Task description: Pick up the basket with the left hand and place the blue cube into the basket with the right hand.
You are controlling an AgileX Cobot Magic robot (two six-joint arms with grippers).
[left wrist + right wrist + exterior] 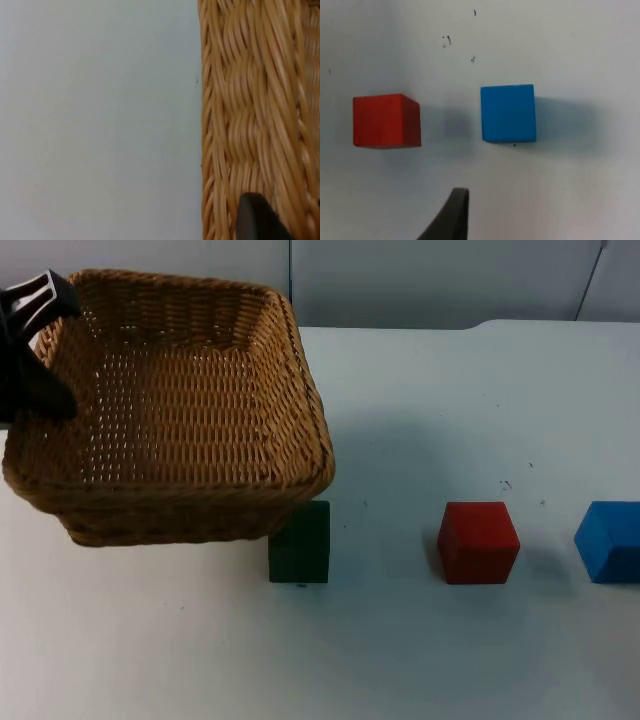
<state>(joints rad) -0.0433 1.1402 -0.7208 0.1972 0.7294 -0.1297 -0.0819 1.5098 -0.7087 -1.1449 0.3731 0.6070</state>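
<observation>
1. Left hand (45, 302) was clamped on the basket (170, 410) rim at its far left corner, basket tilted above the counter (450, 660).
2. Blue cube (610, 540) sat on the counter, beside the red cube (478, 542); a dark cube (300, 543) stood at the basket's near edge.
3. Right hand (455, 215) hovered over the blue cube; I couldn't tell its grip state.

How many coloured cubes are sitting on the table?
3, in a row on the white table: a dark green cube partly tucked behind the basket, a red cube in the middle, and a blue cube at the picture's right edge.
</observation>
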